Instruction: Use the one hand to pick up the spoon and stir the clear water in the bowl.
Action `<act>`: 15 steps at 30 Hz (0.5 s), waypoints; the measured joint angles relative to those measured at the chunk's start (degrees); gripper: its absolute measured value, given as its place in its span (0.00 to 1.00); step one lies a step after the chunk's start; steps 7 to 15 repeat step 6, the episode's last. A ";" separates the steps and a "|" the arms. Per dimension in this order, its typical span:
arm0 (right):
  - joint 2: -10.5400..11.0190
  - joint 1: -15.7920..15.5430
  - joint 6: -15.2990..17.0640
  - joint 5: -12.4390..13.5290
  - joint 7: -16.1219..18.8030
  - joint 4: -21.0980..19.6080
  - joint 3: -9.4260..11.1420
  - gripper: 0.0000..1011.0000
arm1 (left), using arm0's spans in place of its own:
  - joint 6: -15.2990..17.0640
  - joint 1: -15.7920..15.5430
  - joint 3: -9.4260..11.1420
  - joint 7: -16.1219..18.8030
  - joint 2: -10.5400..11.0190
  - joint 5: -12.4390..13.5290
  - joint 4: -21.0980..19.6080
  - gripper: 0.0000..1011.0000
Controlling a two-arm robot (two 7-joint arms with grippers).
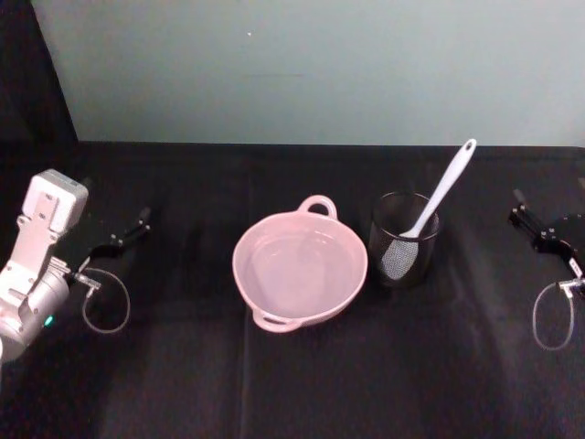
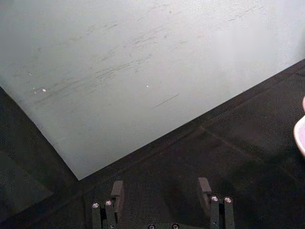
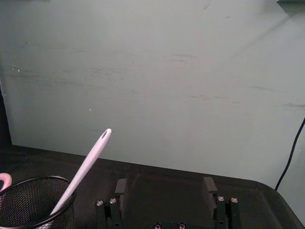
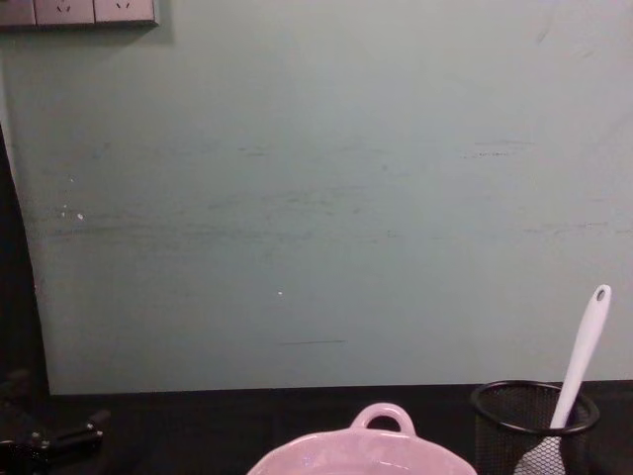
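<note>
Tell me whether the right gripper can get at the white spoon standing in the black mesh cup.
Probably yes. The right gripper sits open at the table's right edge, and bare black cloth lies between it and the black wire-mesh cup. The white plastic spoon's long handle leans up out of the cup toward that side, with nothing around it.

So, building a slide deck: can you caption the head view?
Pink bowl of water at centre, white spoon standing in the mesh cup beside it, both tools parked wide.
</note>
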 joint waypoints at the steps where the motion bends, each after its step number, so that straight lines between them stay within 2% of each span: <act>1: 0.00 0.00 0.01 0.00 0.00 0.00 0.00 0.99 | 0.00 0.00 0.00 0.00 0.00 0.00 0.00 1.00; 15: 0.03 0.00 0.06 0.03 0.00 -0.04 -0.03 0.99 | 0.00 0.00 0.00 0.00 0.00 0.00 0.00 1.00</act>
